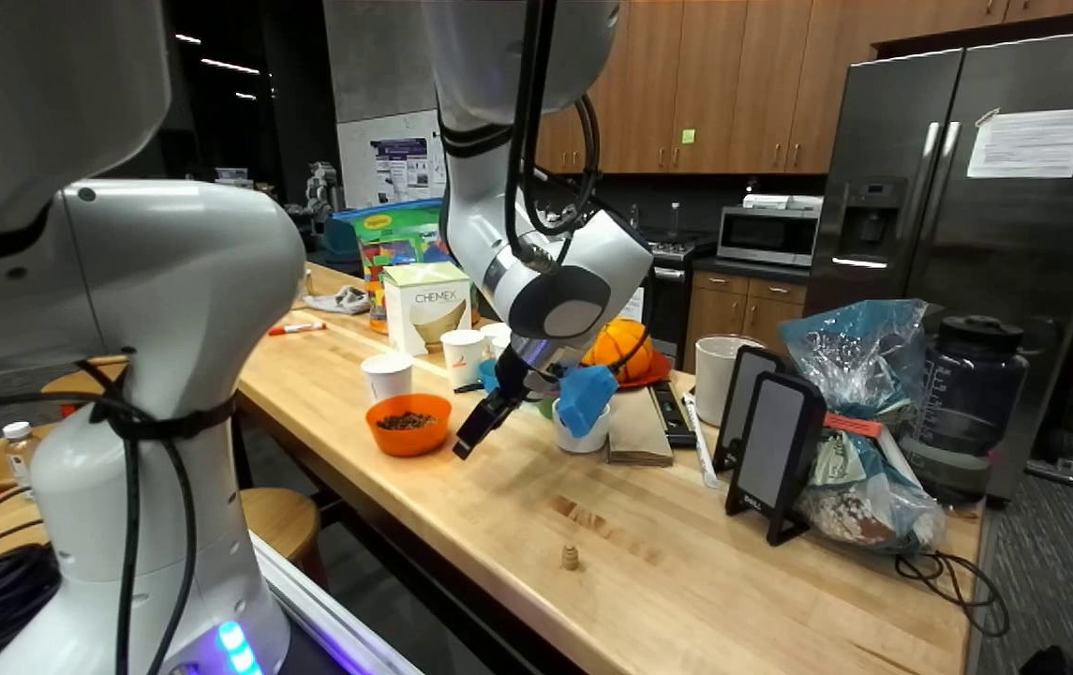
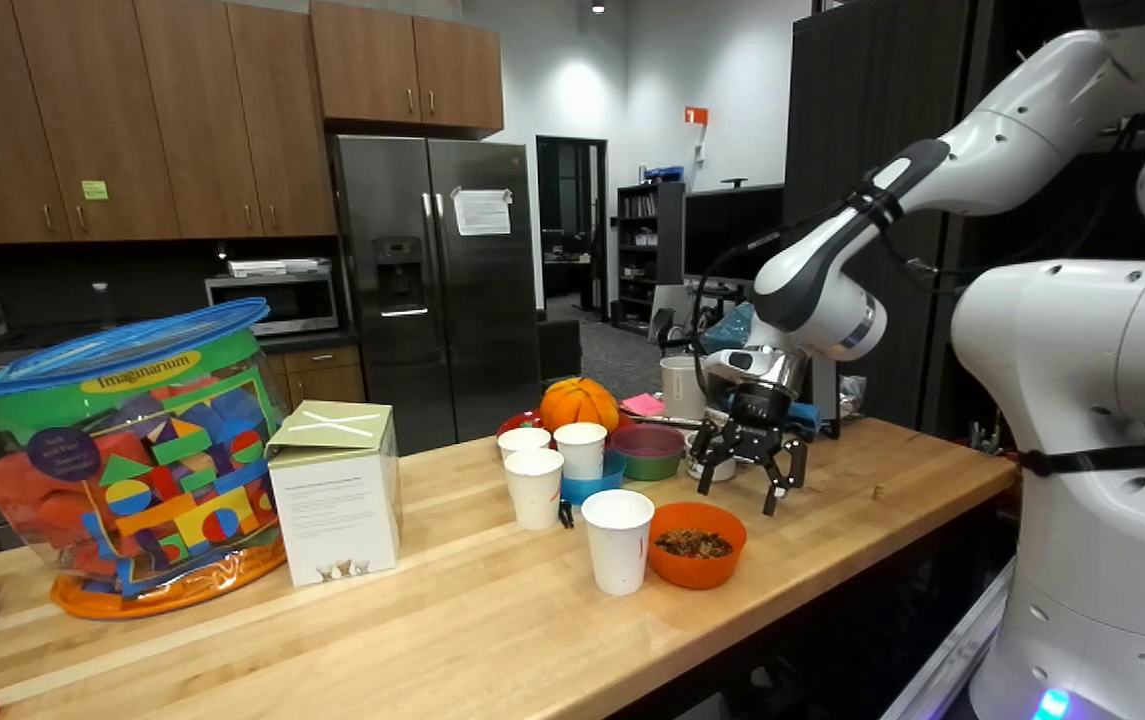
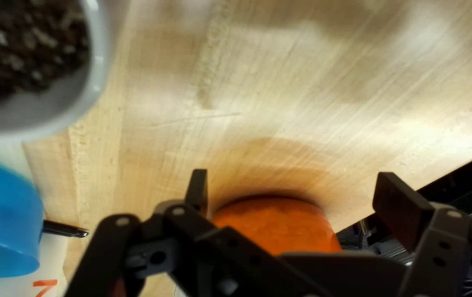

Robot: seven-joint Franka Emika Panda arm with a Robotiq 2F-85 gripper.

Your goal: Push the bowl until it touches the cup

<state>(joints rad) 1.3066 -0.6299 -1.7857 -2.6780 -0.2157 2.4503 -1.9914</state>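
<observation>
Exterior views only — bowl [image 2: 699, 573] contents [image 2: 694, 543]

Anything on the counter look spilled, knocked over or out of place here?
One mild oddity: a small ribbed tan piece sits by itself on the wooden counter, apart from everything else; I can't tell what it is. The orange bowl stands upright, and no spill shows around it.
</observation>
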